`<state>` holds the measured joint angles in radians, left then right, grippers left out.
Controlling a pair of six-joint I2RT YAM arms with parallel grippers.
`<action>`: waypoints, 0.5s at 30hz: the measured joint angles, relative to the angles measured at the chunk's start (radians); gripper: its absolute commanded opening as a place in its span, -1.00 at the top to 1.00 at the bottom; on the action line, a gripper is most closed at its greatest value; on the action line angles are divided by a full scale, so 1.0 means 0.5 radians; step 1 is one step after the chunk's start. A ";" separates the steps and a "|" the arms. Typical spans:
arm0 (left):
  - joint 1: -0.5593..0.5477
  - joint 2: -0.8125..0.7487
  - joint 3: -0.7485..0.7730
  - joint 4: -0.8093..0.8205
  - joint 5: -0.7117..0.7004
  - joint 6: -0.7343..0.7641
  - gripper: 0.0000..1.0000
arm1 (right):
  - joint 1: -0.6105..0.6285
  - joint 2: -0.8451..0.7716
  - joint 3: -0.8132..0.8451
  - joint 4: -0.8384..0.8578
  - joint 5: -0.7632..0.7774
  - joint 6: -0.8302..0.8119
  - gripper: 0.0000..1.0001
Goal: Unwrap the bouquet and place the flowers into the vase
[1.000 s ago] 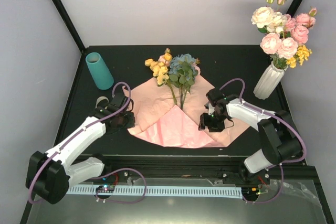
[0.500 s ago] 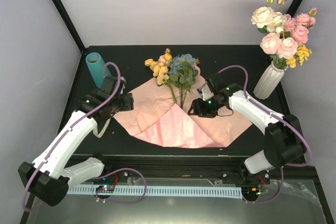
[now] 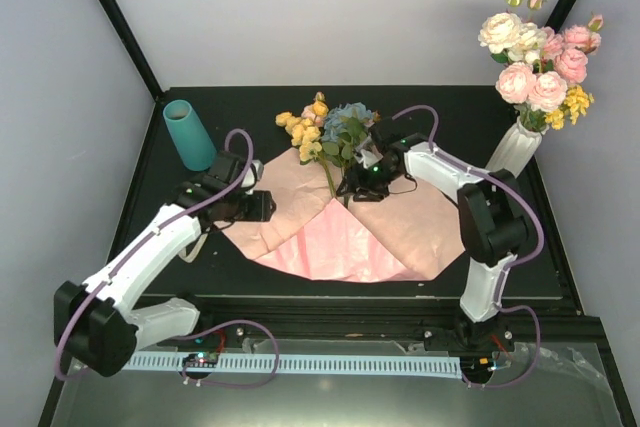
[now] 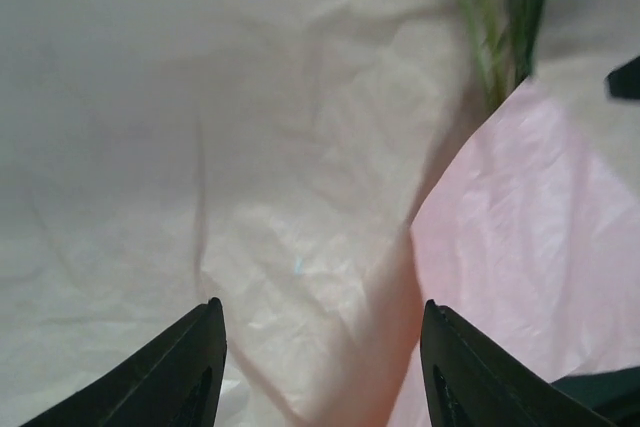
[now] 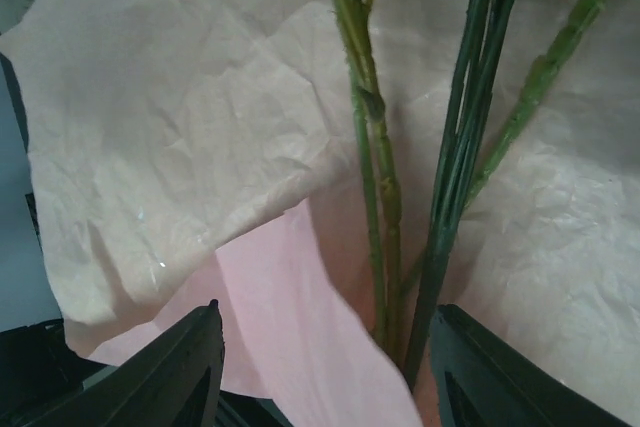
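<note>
The right hand (image 3: 358, 183) has slid up the partly opened pink paper (image 3: 330, 247) to the flowers' (image 3: 335, 135) green stems (image 5: 372, 147), and the left hand (image 3: 262, 205) came onto the paper, both wide and empty, so opening the flap still folded over the stem ends looks next.

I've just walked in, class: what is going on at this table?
The crinkled pink wrapping paper lies partly open on the black table, the yellow, blue and pink artificial flowers on top. The right gripper hovers open over their green stems; the left gripper, also open, is over the paper's left part. The small teal vase stands at the back left, no flowers in it yet.
</note>
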<state>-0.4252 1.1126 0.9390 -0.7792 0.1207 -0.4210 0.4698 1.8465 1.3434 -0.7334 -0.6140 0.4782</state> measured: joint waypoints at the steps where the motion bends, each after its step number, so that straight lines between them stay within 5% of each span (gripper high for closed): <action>1: 0.000 0.032 -0.042 0.011 0.018 0.001 -0.10 | 0.000 0.039 0.009 0.008 -0.012 -0.001 -0.17; 15: 0.055 0.401 -0.452 0.164 0.240 0.011 -0.08 | 0.105 0.147 -0.202 0.091 -0.357 -0.047 -0.17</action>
<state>-0.3977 1.3132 0.7128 -0.6971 0.2405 -0.4152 0.5220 1.9202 1.2423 -0.6880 -0.7925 0.4549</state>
